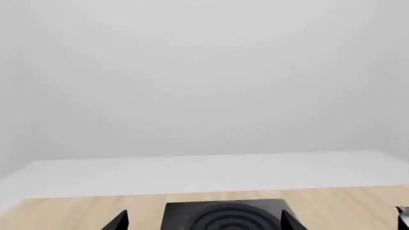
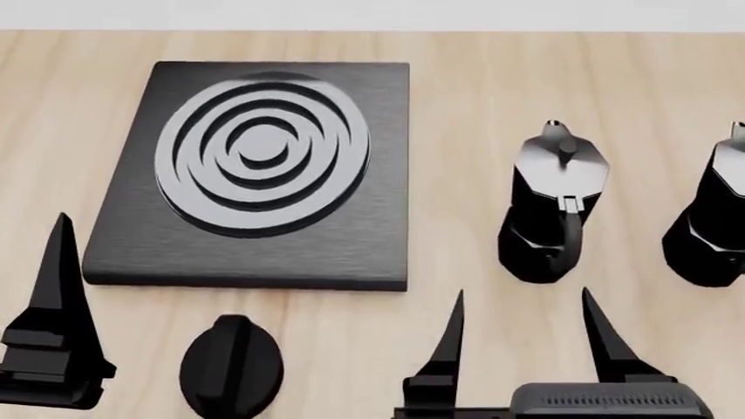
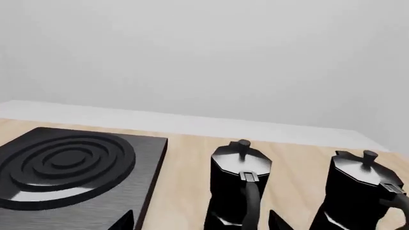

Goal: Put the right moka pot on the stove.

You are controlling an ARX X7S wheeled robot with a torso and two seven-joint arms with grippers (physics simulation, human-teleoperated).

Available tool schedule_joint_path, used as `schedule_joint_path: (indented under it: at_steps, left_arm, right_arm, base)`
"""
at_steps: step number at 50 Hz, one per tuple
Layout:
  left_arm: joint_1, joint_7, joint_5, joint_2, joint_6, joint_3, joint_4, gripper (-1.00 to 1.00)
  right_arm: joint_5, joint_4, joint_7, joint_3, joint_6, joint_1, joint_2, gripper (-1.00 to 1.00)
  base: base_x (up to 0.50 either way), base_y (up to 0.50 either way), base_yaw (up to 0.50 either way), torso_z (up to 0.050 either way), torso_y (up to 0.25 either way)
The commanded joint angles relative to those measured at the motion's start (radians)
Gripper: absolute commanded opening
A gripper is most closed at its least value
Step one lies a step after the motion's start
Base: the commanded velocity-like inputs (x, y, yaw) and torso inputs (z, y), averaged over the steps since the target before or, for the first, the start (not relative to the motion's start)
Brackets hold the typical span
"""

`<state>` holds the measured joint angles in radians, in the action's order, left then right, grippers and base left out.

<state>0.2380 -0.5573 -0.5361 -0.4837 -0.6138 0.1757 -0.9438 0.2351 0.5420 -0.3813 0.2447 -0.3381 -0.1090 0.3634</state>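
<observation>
Right moka pot cut by frame edge; left claw too.

Glossy black right moka pot, brushed matt stove (pale wood-grain table)

left moka pot standing between right end effector and right moka pot, stove top bare

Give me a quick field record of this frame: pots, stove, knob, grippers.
target: right moka pot, on table, cut by head view's edge, untouched
other pot: left moka pot, upright, right of stove
stove: burner bare
knob: in front of stove
right gripper: open, nearest left moka pot
left gripper: idle, state unclear
</observation>
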Motion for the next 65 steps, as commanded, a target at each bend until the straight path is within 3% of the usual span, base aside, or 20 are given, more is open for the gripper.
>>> schedule_joint_path:
  at_steps: [1, 24, 49, 65]
  left_arm:
    - [0.005, -0.015, -0.016, -0.007, -0.004, -0.002, 0.0, 1.0]
    - [0.001, -0.047, -0.045, -0.016, -0.005, -0.01, 0.004, 1.0]
    - [0.007, -0.076, -0.075, -0.028, -0.001, -0.013, 0.005, 1.0]
    - [0.007, -0.089, -0.084, -0.037, 0.007, -0.011, 0.008, 1.0]
  right_arm:
    - [-0.002, 0.003, 0.002, 0.002, 0.015, 0.006, 0.008, 1.0]
    - [0.057, 0.024, 0.019, -0.125, 0.098, 0.089, 0.09, 1.0]
    - [0.161, 0.036, 0.028, -0.338, 0.05, 0.089, 0.223, 1.0]
    - [0.217, -0.03, 0.044, -0.416, 0.056, 0.078, 0.242, 1.0]
  base:
    - [0.0, 0.0, 0.0, 0.0, -0.15]
    - [0.0, 0.0, 0.0, 0.0, -0.005]
    - [0.0, 0.0, 0.0, 0.0, 0.0]
    - [0.0, 0.0, 0.0, 0.0, 0.0]
